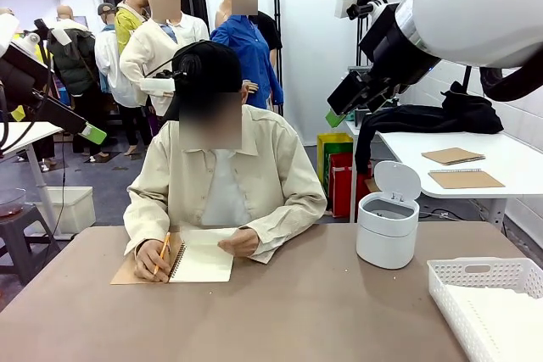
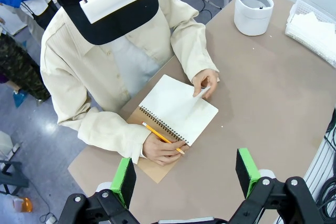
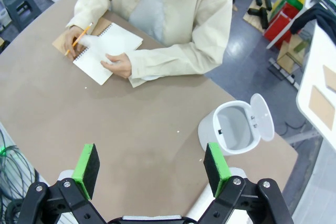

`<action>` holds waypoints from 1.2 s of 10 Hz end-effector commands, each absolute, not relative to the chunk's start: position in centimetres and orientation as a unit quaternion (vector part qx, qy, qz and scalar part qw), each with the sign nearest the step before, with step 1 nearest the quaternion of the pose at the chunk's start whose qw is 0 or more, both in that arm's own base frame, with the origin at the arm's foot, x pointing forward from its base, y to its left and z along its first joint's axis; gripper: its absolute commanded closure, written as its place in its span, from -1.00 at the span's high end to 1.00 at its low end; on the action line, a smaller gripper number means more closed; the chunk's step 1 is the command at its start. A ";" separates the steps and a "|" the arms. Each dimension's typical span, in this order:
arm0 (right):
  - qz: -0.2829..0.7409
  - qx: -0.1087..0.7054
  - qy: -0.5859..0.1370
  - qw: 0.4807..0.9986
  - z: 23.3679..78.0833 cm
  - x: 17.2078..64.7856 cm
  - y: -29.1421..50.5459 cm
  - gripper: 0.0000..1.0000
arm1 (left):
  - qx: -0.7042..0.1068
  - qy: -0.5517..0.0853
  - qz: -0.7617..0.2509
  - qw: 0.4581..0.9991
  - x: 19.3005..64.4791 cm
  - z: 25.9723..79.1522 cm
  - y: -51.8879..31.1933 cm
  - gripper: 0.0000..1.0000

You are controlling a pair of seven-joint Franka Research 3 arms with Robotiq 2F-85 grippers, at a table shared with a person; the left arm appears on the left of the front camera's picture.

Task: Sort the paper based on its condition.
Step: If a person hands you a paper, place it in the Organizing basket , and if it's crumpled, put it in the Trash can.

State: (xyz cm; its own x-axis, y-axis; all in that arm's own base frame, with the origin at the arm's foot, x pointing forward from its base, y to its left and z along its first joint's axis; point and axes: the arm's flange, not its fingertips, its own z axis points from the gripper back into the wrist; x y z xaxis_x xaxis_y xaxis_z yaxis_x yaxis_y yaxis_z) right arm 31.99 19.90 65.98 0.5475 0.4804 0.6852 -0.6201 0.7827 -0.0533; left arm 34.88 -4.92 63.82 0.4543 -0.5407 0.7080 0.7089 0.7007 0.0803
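Observation:
A person sits at the far side of the table and holds a yellow pencil (image 2: pixel 163 137) at an open spiral notebook (image 2: pixel 176 111) (image 1: pixel 202 258); the other hand holds the page's corner. An off-white sheet of paper (image 2: pixel 315 27) (image 1: pixel 509 332) lies in the white lattice basket (image 1: pixel 475 273) at the table's right. My left gripper (image 2: pixel 185 177) hangs open high above the table's near edge, below the notebook, with nothing between its green pads. Beside the bin, over bare tabletop, my right gripper (image 3: pixel 151 167) is also open and holds nothing.
A small white bin (image 1: pixel 388 226) (image 3: pixel 231 127) with its lid up stands at the table's right, between the person and the basket. Brown tabletop (image 1: pixel 297 311) stretches between notebook and basket. A side table (image 1: pixel 509 163) with brown notebooks stands behind on the right.

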 end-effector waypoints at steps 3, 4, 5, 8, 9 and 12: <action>0.316 0.097 -0.357 0.874 65.9 32.1 20.0 1.00 | -0.115 -0.369 -0.369 0.845 34.9 63.8 -4.9 1.00; 0.316 0.097 -0.357 0.874 65.9 32.1 20.0 1.00 | -0.115 -0.369 -0.369 0.845 34.9 63.8 -4.9 1.00; 0.316 0.097 -0.357 0.874 65.9 32.1 20.0 1.00 | -0.115 -0.369 -0.369 0.845 34.9 63.8 -4.9 1.00; 0.316 0.097 -0.357 0.874 65.9 32.1 20.0 1.00 | -0.115 -0.369 -0.369 0.845 34.9 63.8 -4.9 1.00; 0.316 0.097 -0.357 0.874 65.9 32.1 20.0 1.00 | -0.115 -0.369 -0.369 0.845 34.9 63.8 -4.9 1.00; 0.316 0.097 -0.357 0.874 65.9 32.1 20.0 1.00 | -0.115 -0.369 -0.369 0.845 34.9 63.8 -4.9 1.00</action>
